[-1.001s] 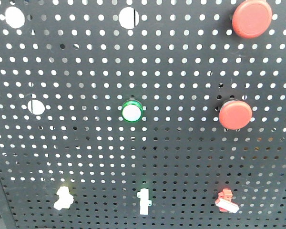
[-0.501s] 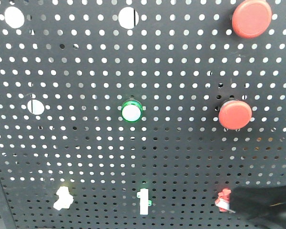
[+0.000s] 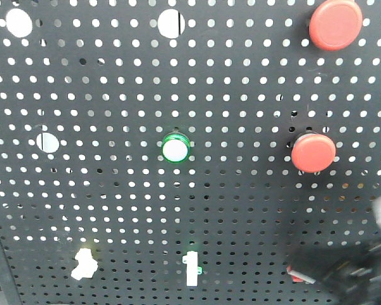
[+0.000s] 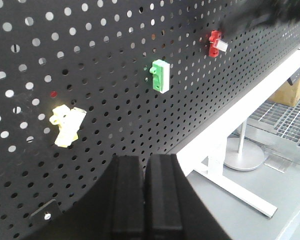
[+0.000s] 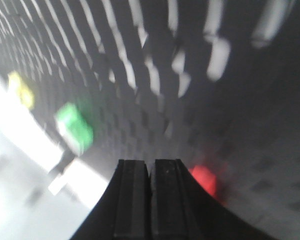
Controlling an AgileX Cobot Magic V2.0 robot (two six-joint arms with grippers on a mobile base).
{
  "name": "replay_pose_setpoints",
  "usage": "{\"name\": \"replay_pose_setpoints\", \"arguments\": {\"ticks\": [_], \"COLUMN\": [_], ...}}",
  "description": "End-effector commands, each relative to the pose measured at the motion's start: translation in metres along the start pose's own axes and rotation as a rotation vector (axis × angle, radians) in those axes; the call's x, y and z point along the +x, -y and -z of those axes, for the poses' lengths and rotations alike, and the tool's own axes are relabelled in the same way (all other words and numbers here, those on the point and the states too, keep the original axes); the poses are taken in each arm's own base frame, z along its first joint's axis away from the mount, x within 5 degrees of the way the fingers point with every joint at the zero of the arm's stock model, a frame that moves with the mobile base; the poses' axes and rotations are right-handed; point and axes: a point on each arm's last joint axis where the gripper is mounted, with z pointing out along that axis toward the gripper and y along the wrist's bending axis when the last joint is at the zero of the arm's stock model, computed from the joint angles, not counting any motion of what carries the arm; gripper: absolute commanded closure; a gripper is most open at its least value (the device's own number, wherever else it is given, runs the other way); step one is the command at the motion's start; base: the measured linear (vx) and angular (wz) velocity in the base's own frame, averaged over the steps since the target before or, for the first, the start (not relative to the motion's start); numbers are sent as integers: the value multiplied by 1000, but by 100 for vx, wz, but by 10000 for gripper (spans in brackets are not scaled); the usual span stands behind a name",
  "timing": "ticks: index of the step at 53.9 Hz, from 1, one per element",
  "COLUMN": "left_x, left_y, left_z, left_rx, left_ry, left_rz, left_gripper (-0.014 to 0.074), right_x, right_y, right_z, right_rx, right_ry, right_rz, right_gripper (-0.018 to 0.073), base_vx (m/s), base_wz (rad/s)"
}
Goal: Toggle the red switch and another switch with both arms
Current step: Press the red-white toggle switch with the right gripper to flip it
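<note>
The red switch point(image 3: 296, 276) sits low on the right of the black pegboard point(image 3: 114, 210), mostly covered by my blurred dark right gripper point(image 3: 305, 265). From the right wrist it is a red blur point(image 5: 205, 180) just right of the shut right gripper point(image 5: 151, 162). In the left wrist view the red switch point(image 4: 216, 43) shows its white lever, with the right arm point(image 4: 262, 16) beside it. The pale yellow switch point(image 3: 84, 265) is at lower left. My left gripper point(image 4: 146, 159) is shut and empty, below and right of that yellow switch point(image 4: 66, 125), apart from it.
A white-levered toggle on a green base point(image 3: 192, 268) stands between the two switches. Two round red buttons point(image 3: 335, 24) point(image 3: 313, 152) and a green-ringed white button point(image 3: 176, 149) are higher up. A white frame rail point(image 4: 250, 100) runs under the board.
My right gripper has come in from the lower right and now covers most of the red switch, whose white lever was in full view a second ago. The other switches look unchanged.
</note>
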Motion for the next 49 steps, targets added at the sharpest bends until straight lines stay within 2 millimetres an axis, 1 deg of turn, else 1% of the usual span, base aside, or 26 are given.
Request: {"name": "replay_pose_setpoints", "arguments": {"ticks": [1,14,24,38,44,49], "left_x": [-12,-11,-10,-10,-10,-10], "left_y": [-3,-3,-3,-3,-3,-3], "left_z": [2,2,2,2,2,2], "left_rx": [-29,-30,-33,-33,-32,-32], "left_ry": [59,46,42,37,36,36], "left_rz": [19,3,-5,-11,-11,-11], "left_gripper": [594,594,594,594,594,594], "right_x": [-7,2,6,12,12,8], "right_y": [-4,-14,-18,-18,-21,-25], "right_z": [-7,-35,-41,-37,-26,-11], "right_rx": [-58,-113,-73,-54,-27,14], "right_ry": [4,-78,-105,-176,-187,-155], "right_rz": [-18,-39,-24,-26,7,34], "right_gripper": [566,566,566,566,566,566], "base_vx": [0,0,0,0,0,0], "base_wz": [0,0,0,0,0,0]}}
